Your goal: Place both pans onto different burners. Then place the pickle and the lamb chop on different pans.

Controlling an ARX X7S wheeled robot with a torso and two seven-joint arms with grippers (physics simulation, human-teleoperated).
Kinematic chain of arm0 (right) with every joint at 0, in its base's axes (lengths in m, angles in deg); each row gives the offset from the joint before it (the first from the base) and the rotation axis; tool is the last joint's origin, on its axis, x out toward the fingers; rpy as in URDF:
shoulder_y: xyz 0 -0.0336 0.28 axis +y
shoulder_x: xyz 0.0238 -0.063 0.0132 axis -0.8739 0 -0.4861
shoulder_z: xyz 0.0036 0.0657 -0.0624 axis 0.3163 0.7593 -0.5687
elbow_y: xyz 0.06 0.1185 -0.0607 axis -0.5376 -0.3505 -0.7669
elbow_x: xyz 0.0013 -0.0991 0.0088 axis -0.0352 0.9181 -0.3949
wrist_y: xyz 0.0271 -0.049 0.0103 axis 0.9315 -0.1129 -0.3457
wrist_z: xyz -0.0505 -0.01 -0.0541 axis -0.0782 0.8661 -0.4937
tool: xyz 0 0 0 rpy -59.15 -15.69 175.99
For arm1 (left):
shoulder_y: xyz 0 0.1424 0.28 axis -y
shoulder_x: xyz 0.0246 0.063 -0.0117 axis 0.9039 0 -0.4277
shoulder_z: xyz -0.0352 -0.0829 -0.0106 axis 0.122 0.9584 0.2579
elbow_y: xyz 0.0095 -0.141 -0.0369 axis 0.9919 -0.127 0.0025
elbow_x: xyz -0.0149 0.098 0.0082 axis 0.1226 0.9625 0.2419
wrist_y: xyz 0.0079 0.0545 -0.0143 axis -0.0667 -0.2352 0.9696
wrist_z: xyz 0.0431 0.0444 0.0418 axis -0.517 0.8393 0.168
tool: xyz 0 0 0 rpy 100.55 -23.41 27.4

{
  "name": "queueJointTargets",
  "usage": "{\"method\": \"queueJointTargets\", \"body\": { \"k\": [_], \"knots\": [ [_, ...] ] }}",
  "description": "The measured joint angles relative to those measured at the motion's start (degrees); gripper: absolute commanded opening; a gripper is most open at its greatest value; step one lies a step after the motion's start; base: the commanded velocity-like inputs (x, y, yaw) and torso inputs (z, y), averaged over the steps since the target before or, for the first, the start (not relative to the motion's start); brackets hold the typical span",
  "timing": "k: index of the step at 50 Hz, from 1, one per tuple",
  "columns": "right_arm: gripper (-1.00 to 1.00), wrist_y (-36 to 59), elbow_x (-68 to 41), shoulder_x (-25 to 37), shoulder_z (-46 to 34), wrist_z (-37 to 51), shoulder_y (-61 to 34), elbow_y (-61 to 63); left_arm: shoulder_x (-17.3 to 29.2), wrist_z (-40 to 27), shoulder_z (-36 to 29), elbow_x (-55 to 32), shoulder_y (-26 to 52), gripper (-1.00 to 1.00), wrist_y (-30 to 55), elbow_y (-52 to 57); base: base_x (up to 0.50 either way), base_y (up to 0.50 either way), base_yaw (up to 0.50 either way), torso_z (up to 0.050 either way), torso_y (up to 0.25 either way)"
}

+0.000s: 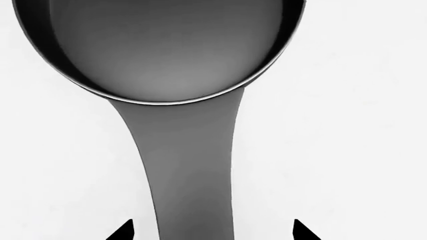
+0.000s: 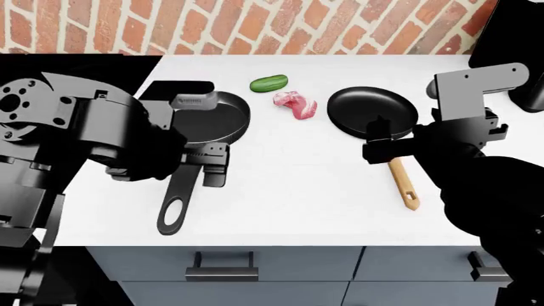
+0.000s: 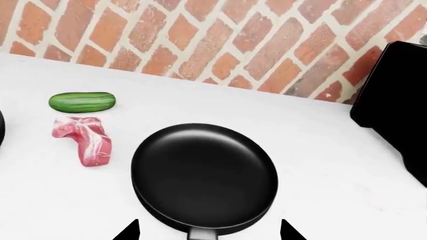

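The dark grey pan [image 2: 216,118] lies on the white counter [image 2: 297,191], its long hole-ended handle [image 1: 193,170] pointing to the front edge. My left gripper [image 1: 213,231] is open astride that handle, fingertips well clear of both sides. The black pan [image 3: 203,175] sits to the right with its wooden handle [image 2: 403,182]. Over the base of that handle my right gripper [image 3: 208,231] stands open. Between the pans lie the green pickle [image 2: 269,83] and the pink lamb chop [image 2: 295,104]. A black stove area [image 2: 93,67] shows at far left; I cannot make out separate burners.
A brick wall [image 2: 255,25] backs the counter. A tall black appliance [image 3: 393,100] stands at the back right corner. Below the counter's front edge are grey drawers with handles [image 2: 221,274]. My left arm [image 2: 76,127] covers much of the left side.
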Motion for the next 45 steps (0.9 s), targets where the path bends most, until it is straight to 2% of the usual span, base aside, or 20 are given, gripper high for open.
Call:
{"method": "queueJointTargets", "body": {
  "k": [15, 16, 30, 45],
  "knots": [
    [1.00, -0.3, -0.1, 0.2, -0.1, 0.2, -0.1, -0.3, 0.9, -4.2, -4.4, -7.5, 0.3, 1.00, -2.3, -0.8, 0.00, 0.00, 0.00, 0.000, 0.000],
    [1.00, -0.4, -0.1, 0.2, -0.2, 0.3, -0.1, -0.3, 0.9, -4.4, -4.7, -8.0, 0.3, -1.00, -2.5, -0.8, 0.00, 0.00, 0.00, 0.000, 0.000],
    [1.00, -0.5, -0.3, 0.4, -0.3, 0.5, -0.1, -0.4, 1.9, -4.2, -7.5, -9.2, 0.6, -1.00, -3.6, -0.6, 0.00, 0.00, 0.00, 0.000, 0.000],
    [1.00, -0.4, -0.9, 0.6, -0.1, 0.9, 0.0, 0.0, 2.6, 2.4, -7.2, -1.1, 0.7, -1.00, -4.6, 3.0, 0.00, 0.00, 0.00, 0.000, 0.000]
  ]
}}
